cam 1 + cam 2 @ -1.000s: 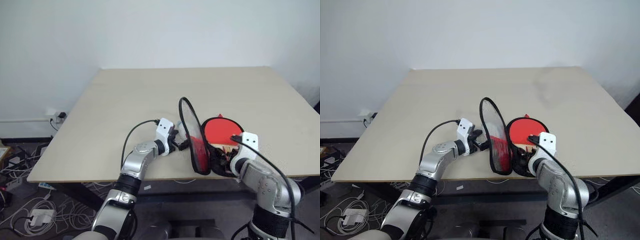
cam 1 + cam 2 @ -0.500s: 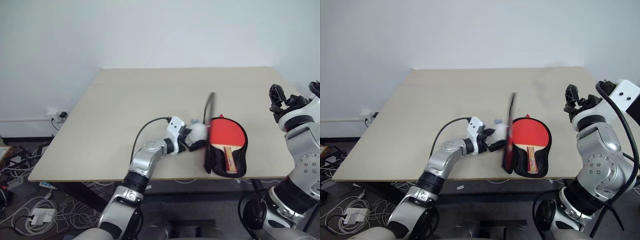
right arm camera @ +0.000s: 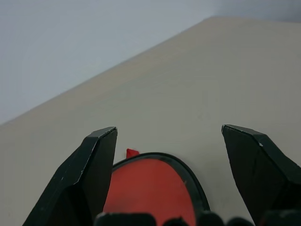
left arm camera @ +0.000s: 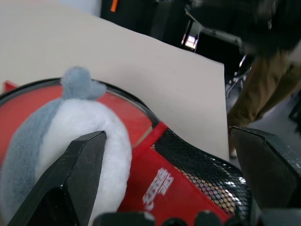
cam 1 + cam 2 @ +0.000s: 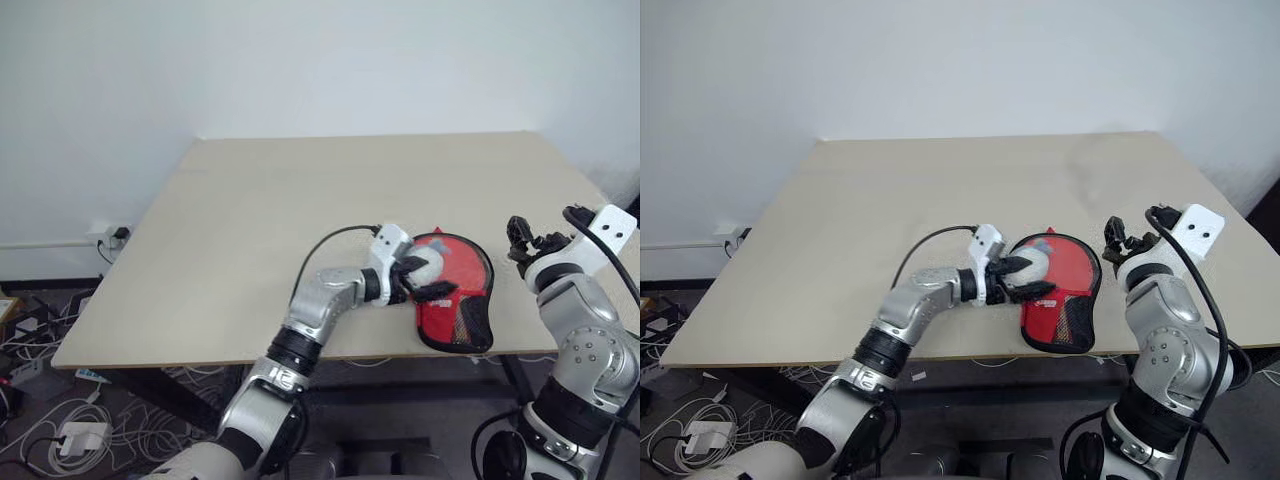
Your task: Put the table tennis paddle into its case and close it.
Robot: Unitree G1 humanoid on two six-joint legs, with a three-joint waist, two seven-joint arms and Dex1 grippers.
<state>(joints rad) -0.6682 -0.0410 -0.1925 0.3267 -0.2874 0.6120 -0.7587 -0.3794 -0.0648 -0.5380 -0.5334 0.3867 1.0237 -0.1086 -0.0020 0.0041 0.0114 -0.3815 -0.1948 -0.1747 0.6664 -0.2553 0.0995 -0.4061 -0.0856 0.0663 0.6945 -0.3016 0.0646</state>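
We find the case (image 5: 452, 303) folded over near the table's (image 5: 300, 210) front edge, paddle inside; the left gripper (image 5: 1025, 279), jaws apart with a plush toy (image 4: 80, 136) between them, should press the lid flat while the right gripper (image 5: 1122, 238), open and clear, works the zipper.

A plain beige bench (image 5: 300, 200) carries the red case (image 5: 455, 300), folded over and lying flat close to its near edge

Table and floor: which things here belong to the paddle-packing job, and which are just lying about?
Job:
- case, flap folded down over the paddle, which is visible through the flap's clear window
- left claw, open, over the case
- right claw, open, beside the case

Lying about:
- plush toy between the left claw's fingers
- cables on the floor
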